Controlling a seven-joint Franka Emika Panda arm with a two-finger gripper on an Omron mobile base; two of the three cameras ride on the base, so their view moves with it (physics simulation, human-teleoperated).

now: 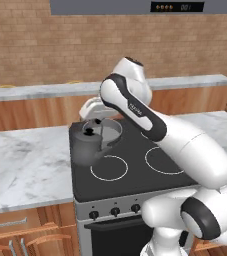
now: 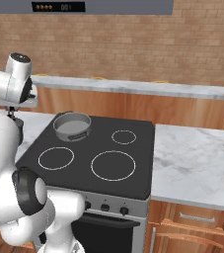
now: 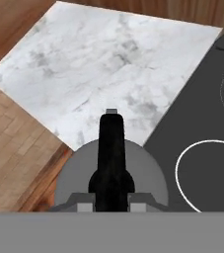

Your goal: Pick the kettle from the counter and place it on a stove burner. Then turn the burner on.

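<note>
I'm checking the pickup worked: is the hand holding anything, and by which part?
Yes. The hand is shut on the kettle, gripping its black arched handle at the top, with the kettle lifted over the cooktop's left edge.

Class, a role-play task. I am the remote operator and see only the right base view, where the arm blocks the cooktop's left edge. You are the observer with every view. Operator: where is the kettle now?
Observer: In the left base view the kettle is over the left edge of the cooktop, just in front of the pot.
Operator: Is the tool holding it?
Observer: Yes. In the hand view the tool is shut on the kettle's black handle.
Operator: Is it over the mid-sized ring?
Observer: Not yet. In the hand view that ring lies beside the kettle's body, not under it.
</note>
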